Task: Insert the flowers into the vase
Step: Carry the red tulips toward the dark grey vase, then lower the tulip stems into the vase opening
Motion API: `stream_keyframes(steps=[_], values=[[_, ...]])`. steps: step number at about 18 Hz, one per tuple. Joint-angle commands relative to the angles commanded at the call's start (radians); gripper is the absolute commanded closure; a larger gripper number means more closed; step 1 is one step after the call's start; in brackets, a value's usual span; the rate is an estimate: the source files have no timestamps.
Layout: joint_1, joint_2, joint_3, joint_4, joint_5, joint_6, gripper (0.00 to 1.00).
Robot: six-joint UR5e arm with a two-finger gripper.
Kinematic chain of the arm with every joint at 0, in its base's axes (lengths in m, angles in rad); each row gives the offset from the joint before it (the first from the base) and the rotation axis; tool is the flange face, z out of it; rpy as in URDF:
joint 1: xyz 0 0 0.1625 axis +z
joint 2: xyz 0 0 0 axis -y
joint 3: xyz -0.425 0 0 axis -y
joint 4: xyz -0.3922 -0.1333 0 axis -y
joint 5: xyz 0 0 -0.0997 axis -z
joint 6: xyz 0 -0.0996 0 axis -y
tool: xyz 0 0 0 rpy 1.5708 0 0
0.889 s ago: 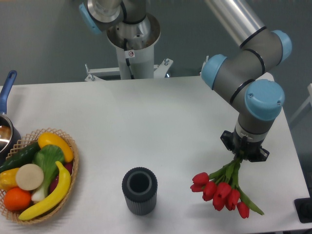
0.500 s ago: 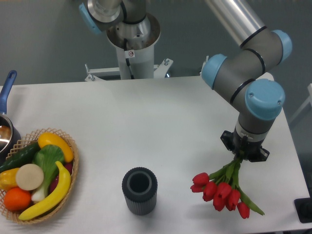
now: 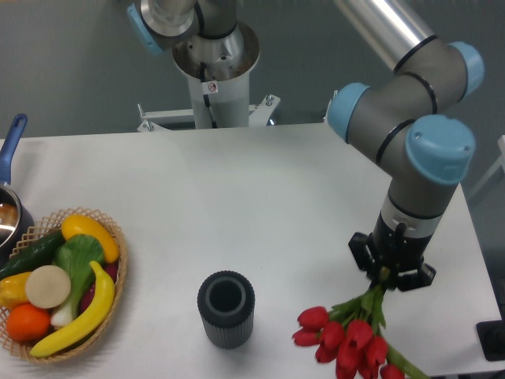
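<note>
The flowers (image 3: pixel 345 339), a bunch of red tulips with green stems, hang buds-down at the front right, near the table's front edge. My gripper (image 3: pixel 384 278) is shut on the stems from above; its fingers are mostly hidden under the wrist. The vase (image 3: pixel 226 308), dark grey, ribbed and upright with an empty open mouth, stands on the white table left of the bunch, apart from it.
A wicker basket (image 3: pixel 117 272) of fruit and vegetables sits at the front left. A metal pot with a blue handle (image 3: pixel 11 140) is at the left edge. The robot base (image 3: pixel 215 71) stands behind the table. A black object (image 3: pixel 493 339) is at the right edge.
My gripper has moved toward the camera and higher with the flowers, so the bunch now sits nearer the front edge and slightly left.
</note>
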Motion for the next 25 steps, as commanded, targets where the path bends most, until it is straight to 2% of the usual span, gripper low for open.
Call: stream_keyframes(steps=[2,5,8,11,15,17,19,20,22,25], values=[[0.008,0.002,0.006,0.000,-0.143,-0.023,1.00],[0.017,0.008,0.006,0.009,-0.295,-0.054,1.00],[0.008,0.017,0.002,0.081,-0.389,-0.113,0.99],[-0.011,0.018,-0.006,0.202,-0.479,-0.195,0.96],[-0.034,0.018,-0.011,0.229,-0.552,-0.215,0.96],[-0.037,0.018,-0.061,0.264,-0.597,-0.209,0.96],[-0.038,0.018,-0.124,0.349,-0.665,-0.209,0.96],[-0.038,0.018,-0.149,0.368,-0.683,-0.209,0.96],[-0.038,0.049,-0.188,0.371,-0.685,-0.207,0.96],[-0.037,0.060,-0.222,0.374,-0.687,-0.201,0.95]])
